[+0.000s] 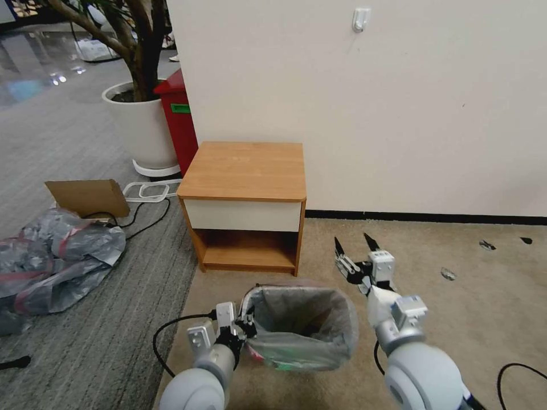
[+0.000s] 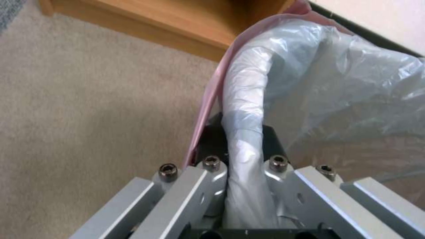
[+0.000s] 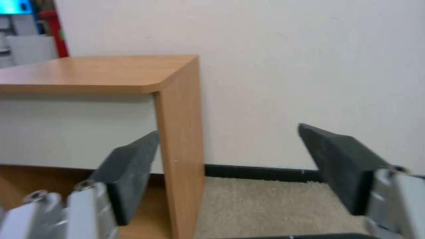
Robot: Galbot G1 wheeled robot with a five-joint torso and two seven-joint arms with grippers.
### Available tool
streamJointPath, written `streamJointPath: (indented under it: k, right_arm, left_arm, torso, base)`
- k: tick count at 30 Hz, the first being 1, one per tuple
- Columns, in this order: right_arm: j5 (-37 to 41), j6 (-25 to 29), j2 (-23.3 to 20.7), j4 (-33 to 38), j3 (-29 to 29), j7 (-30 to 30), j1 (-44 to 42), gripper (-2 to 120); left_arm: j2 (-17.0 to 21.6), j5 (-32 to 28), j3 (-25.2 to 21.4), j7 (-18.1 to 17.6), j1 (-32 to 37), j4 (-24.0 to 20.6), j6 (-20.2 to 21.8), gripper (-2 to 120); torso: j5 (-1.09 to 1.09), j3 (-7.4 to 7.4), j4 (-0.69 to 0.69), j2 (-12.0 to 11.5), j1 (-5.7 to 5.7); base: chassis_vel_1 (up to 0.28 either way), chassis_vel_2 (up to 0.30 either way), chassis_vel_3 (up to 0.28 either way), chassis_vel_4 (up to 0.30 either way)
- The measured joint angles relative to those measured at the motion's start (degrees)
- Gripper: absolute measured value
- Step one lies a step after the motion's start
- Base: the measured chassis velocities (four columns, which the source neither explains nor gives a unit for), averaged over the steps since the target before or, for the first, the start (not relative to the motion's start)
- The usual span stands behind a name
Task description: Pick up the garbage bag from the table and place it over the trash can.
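Already the garbage bag (image 1: 302,324) lines the trash can (image 1: 268,356), its mouth spread open and the can's pink wall showing outside it; I judge the draping nearly done, with only letting go and perhaps tidying the edge left. Nearest me, my left hand (image 1: 242,330) sits at the can's left rim, clenched on a bunched fold of the bag. My right hand (image 1: 356,245) hovers just beyond the can's right corner, fingers spread and holding nothing, pointing toward the nightstand (image 1: 245,171), whose tabletop stands behind the can.
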Motion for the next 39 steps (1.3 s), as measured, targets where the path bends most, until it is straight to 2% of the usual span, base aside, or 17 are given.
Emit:
streamJointPath:
  k: [2, 11, 14, 16, 18, 20, 22, 24, 27, 28, 30, 32, 35, 39]
  right_arm:
    - [-0.22, 1.31, 0.66, -0.19, 0.97, 1.00, -0.81, 96]
    - [-0.17, 2.48, 0.09, -0.59, 1.93, 1.62, -1.43, 100]
    - [-0.12, 2.62, 0.13, -0.74, 1.77, 1.63, -1.28, 100]
    - [-0.12, 2.63, 0.15, -0.76, 1.63, 1.63, -1.19, 100]
    - [-0.11, 2.63, 0.51, -0.78, 0.70, 1.97, -0.49, 100]
    - [-0.10, 2.62, 0.63, -0.78, 0.47, 2.17, -0.31, 100]
    - [-0.07, 2.58, 1.00, -0.86, -0.14, 2.79, 0.14, 100]
    - [-0.06, 2.57, 1.04, -0.86, -0.19, 2.86, 0.14, 100]
    - [0.08, 2.56, 1.15, -0.69, -0.17, 3.26, -0.23, 100]
    - [0.08, 2.56, 1.15, -0.69, -0.17, 3.26, -0.23, 100]
    - [0.20, 2.72, 1.47, -0.53, 0.27, 3.38, -0.92, 100]
    - [0.21, 2.87, 1.62, -0.51, 0.45, 3.39, -1.17, 100]
    - [0.73, 3.25, 2.03, -0.04, 1.29, 3.39, -2.09, 100]
    - [1.58, 3.66, 2.29, 0.44, 2.02, 3.40, -2.74, 100]
  left_arm:
    - [-0.20, 1.47, 0.75, -0.06, 0.43, 0.57, -0.64, 5]
    - [-0.75, 3.83, 1.10, -0.05, 0.64, 1.24, -0.38, 5]
    - [-0.75, 4.72, 0.90, 0.12, 0.62, 1.23, -0.05, 19]
    - [-0.75, 4.85, 0.89, 0.14, 0.62, 1.22, -0.01, 23]
    - [-1.00, 6.05, 0.86, 0.28, 0.80, 1.22, 0.07, 34]
    - [-1.11, 6.38, 0.86, 0.33, 0.91, 1.19, 0.08, 36]
    - [-1.38, 7.22, 0.87, 0.57, 1.43, 0.56, 0.09, 50]
    - [-1.38, 7.37, 0.84, 0.66, 1.55, 0.39, 0.09, 51]
    - [-1.20, 7.78, 0.32, 1.16, 2.07, -0.40, 0.06, 65]
    - [-1.20, 7.78, 0.32, 1.16, 2.07, -0.40, 0.06, 65]
    - [-0.76, 8.38, -0.25, 1.89, 2.37, -0.83, 0.00, 76]
    - [-0.61, 8.56, -0.37, 2.11, 2.45, -0.97, -0.02, 79]
    - [-0.09, 8.97, -0.50, 2.56, 2.97, -2.00, -0.02, 95]
    - [0.06, 10.42, -0.89, 3.10, 3.66, -2.81, -0.57, 99]
  torso:
    - [0.00, 0.00, 0.00, 0.00, 0.00]
    - [0.01, 0.01, 0.01, 0.00, 0.00]
    - [0.01, 0.01, 0.01, 0.00, 0.00]
    - [0.01, 0.01, 0.00, 0.00, 0.00]
    - [0.01, 0.01, 0.01, 0.00, 0.00]
    - [0.01, 0.01, 0.01, 0.00, 0.00]
    - [0.01, 0.01, 0.01, 0.00, 0.00]
    - [0.01, 0.01, 0.01, 0.00, 0.00]
    - [0.00, 0.01, 0.00, 0.00, 0.00]
    - [0.00, 0.01, 0.00, 0.00, 0.00]
    - [0.01, 0.01, 0.00, 0.00, 0.00]
    - [0.00, 0.01, 0.01, 0.00, 0.00]
    - [0.01, 0.01, 0.00, 0.00, 0.00]
    - [0.00, 0.01, 0.01, 0.00, 0.00]
  base:
    - [0.000, 0.000, 0.000, 0.000]
    - [0.000, 0.000, 0.000, 0.000]
    - [0.000, 0.000, 0.000, 0.000]
    - [0.000, 0.000, 0.000, 0.000]
    - [0.000, 0.000, 0.000, 0.000]
    - [0.000, 0.000, 0.000, 0.000]
    - [0.000, 0.000, 0.000, 0.000]
    - [0.000, 0.000, 0.000, 0.000]
    - [0.000, 0.000, 0.000, 0.000]
    - [0.000, 0.000, 0.000, 0.000]
    - [0.000, 0.000, 0.000, 0.000]
    - [0.000, 0.000, 0.000, 0.000]
    - [0.000, 0.000, 0.000, 0.000]
    - [0.000, 0.000, 0.000, 0.000]
